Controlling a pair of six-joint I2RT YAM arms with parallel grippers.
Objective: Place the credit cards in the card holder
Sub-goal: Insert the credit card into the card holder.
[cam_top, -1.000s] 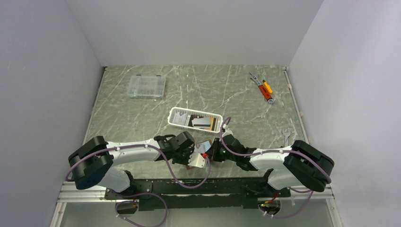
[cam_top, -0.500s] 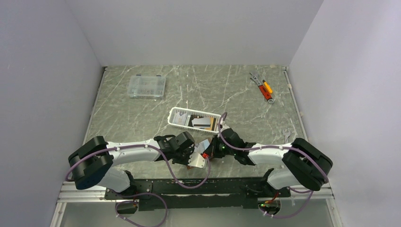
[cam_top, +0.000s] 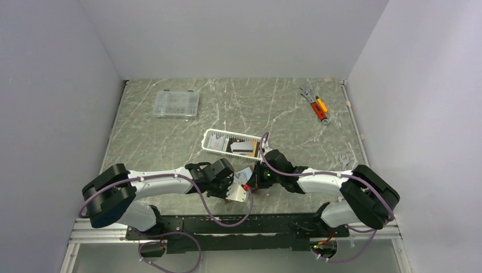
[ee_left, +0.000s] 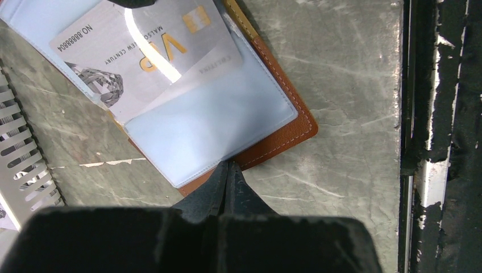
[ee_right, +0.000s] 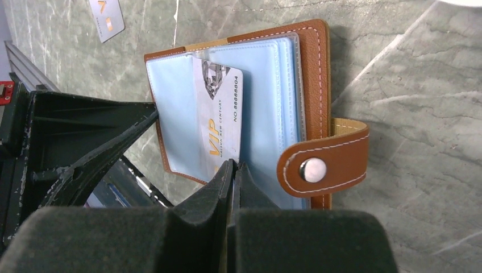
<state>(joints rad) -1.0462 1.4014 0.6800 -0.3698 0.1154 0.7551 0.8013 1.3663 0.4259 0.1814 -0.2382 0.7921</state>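
The card holder (ee_right: 315,85) lies open on the table, brown leather with pale blue sleeves, its snap tab (ee_right: 324,165) to one side. A grey-white VIP credit card (ee_right: 219,114) sticks partway out of a sleeve. My right gripper (ee_right: 232,166) is shut, and its tips touch the card's outer end. At the holder's opposite edge (ee_left: 273,142), my left gripper (ee_left: 229,166) is also shut, tips against it, with nothing between the fingers. Another credit card (ee_right: 107,20) lies apart on the table. In the top view both grippers meet at the holder (cam_top: 243,176).
A white slotted basket (cam_top: 211,142) holding more cards stands just behind the holder. A clear compartment box (cam_top: 177,104) sits at the back left. Hand tools (cam_top: 317,106) lie at the back right, with a small wrench (cam_top: 343,160) at the right. The table's black front rail (ee_left: 437,136) is close by.
My right gripper has turned a little, its tips staying almost in place. The left arm and the holder have stayed put.
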